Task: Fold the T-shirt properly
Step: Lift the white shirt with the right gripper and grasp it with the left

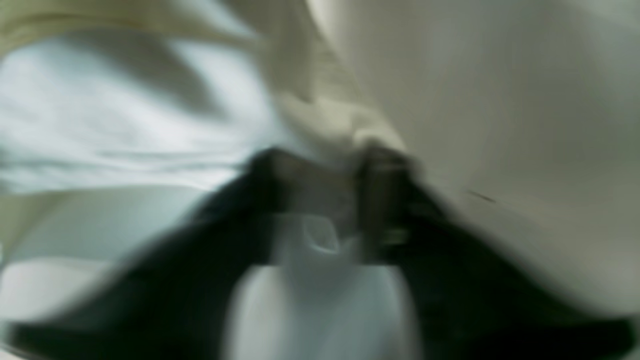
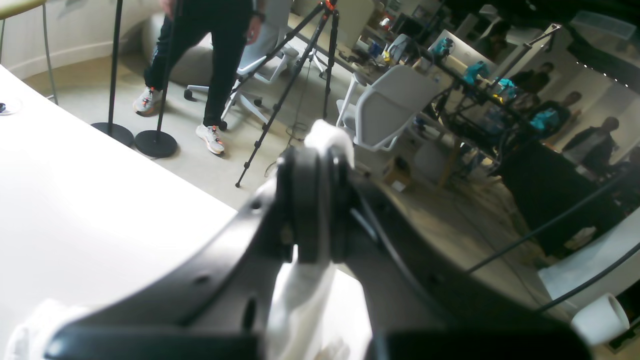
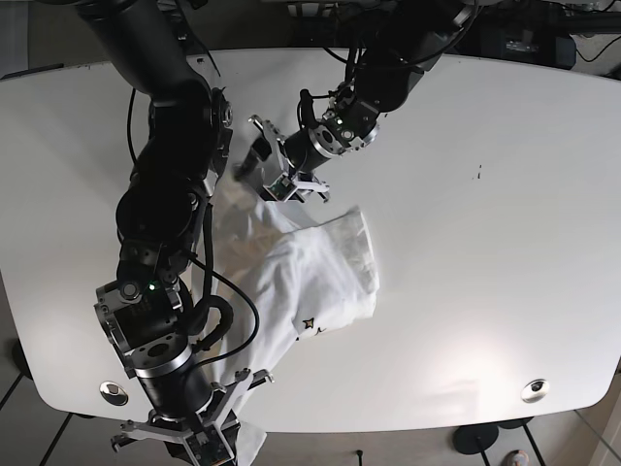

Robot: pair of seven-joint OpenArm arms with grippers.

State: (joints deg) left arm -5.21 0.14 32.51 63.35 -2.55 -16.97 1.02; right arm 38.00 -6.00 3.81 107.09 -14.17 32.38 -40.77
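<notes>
The white T-shirt [image 3: 320,262] lies bunched on the white table [image 3: 485,194], stretched from upper left down to the front edge. In the base view my left gripper [image 3: 281,184] sits at the shirt's upper end. Its wrist view is blurred, and the black fingers [image 1: 385,200] are closing on a bunch of the T-shirt [image 1: 340,125]. My right gripper [image 3: 228,442] is at the table's front edge, holding the shirt's lower end. Seen from the right wrist, the right gripper [image 2: 312,155] is shut on the T-shirt [image 2: 300,300], with cloth poking out past the tips.
A small black mark [image 3: 478,173] is on the table at the right. Round inserts [image 3: 534,390] sit near the front corners. Beyond the table edge [image 2: 75,200], the right wrist view shows a tripod [image 2: 300,75], floor stands, office chairs and people.
</notes>
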